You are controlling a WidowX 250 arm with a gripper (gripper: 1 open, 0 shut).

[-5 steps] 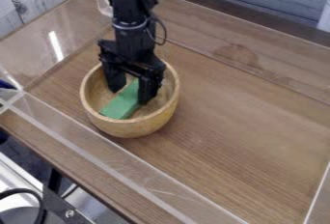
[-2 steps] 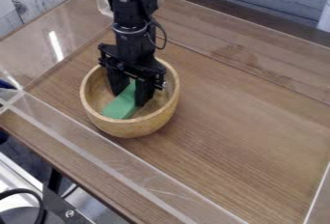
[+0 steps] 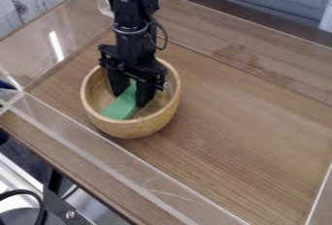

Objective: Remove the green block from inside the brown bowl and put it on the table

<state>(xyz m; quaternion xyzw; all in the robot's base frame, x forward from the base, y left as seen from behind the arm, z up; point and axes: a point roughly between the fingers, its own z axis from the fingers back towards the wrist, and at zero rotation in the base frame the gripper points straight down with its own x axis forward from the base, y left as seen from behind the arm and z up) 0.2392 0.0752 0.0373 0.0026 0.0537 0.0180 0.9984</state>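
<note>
We see the brown bowl (image 3: 163, 115) resting upright on the tabletop (image 3: 231, 142), with the green block (image 3: 123, 103) inside it, lying slantwise on the inner floor. The gripper (image 3: 135, 89) reaches down within the bowl's rim, its fingers at the block's upper end. We read it as closed on the block across its narrow sides, probably because the bar's width suits the jaws better than its length; the dark fingers hide the contact, though, so we cannot be sure how firm the hold is.

The arm comes in steeply from above the bowl's far side, likely so the fingers clear the thick wall. Gripping near one end leaves the other end free, so we judge it could tilt or swing and catch the bowl's rim. We would lift straight up before moving to the bare wood beside the bowl.
</note>
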